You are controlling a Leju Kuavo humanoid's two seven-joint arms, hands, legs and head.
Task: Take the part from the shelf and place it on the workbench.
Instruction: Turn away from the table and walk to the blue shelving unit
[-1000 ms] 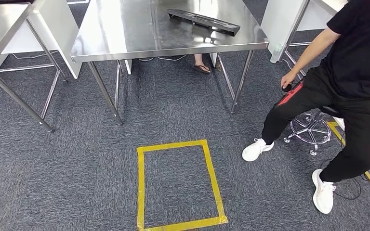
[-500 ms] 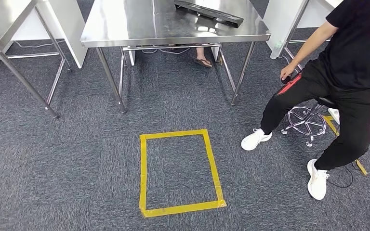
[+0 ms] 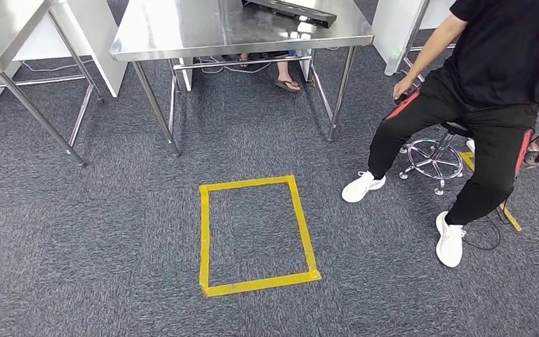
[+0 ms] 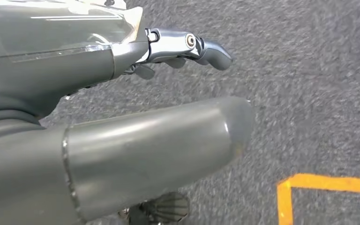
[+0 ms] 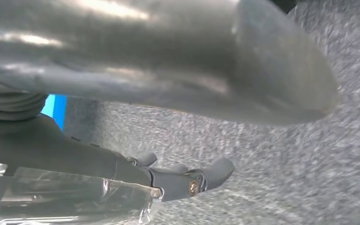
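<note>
Closest in, the left hand (image 4: 122,117) hangs over the grey carpet (image 3: 98,239) with its fingers (image 4: 201,47) apart, holding nothing. The right hand (image 5: 168,93) hangs the same way, fingers (image 5: 206,176) loose and empty.

A little further is a yellow tape box (image 3: 256,235) on the floor. A person (image 3: 491,91) sits on a stool (image 3: 431,151) to the right.

Furthest away is the shiny steel workbench (image 3: 182,31). A long black part (image 3: 291,10) lies on its far side — flat, with its long side running across the top, slanting toward the right. It looks stiff and hard, likely metal, and maybe a bit heavy. It is best held with both hands, one near each end — the smooth top may let it slide.
</note>
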